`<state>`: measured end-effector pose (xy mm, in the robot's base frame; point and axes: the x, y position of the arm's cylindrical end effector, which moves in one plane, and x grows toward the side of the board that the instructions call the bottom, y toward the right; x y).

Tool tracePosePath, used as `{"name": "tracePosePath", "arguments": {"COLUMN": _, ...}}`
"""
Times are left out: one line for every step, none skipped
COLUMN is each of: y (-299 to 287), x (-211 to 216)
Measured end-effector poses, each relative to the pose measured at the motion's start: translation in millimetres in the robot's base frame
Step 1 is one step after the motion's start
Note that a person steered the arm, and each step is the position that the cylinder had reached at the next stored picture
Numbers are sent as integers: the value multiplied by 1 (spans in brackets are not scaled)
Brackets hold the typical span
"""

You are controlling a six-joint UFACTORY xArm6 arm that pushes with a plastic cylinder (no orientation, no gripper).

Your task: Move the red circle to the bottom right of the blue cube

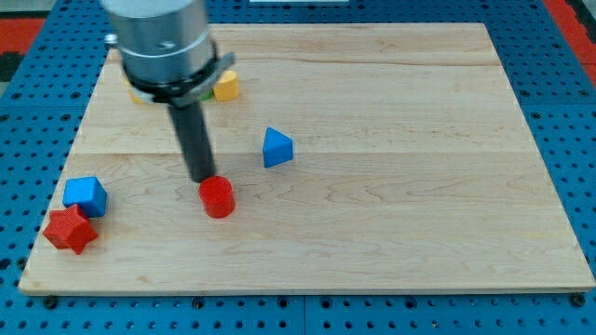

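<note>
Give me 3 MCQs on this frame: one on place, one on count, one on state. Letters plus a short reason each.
1. Where is the blue cube?
A. view's top right
B. near the view's left edge, by the red star
C. centre of the board

2. How many blue blocks show?
A. one
B. two
C. three

3. How does my tip stand to the red circle?
A. just above-left of it, at its edge
B. far off at the view's right
C. under the blue triangle

Key: B, cube sits beside the star at left; B, cube plus triangle; A, rod ends at the circle's upper-left rim.
</note>
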<state>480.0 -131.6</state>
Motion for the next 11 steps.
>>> {"name": "tracePosePath", "arguments": {"y": 17, "x": 0}}
{"name": "tracePosePath", "arguments": {"y": 72, "x": -1}}
{"name": "tracePosePath", "arguments": {"y": 87, "x": 17}}
{"name": "tracePosePath", "arguments": {"y": 46, "x": 41}}
{"name": "tracePosePath", "arguments": {"y": 4, "x": 44}}
{"name": "tracePosePath", "arguments": {"y": 29, "x": 29}}
{"name": "tracePosePath", "arguments": {"y": 19, "x": 12}}
{"name": "tracePosePath", "arguments": {"y": -12, "x": 19}}
{"name": "tracePosePath", "arguments": {"y": -6, "x": 19}}
{"name": "tracePosePath", "arguments": {"y": 0, "x": 31}}
{"name": "tracePosePath", "arguments": {"y": -15, "x": 47}}
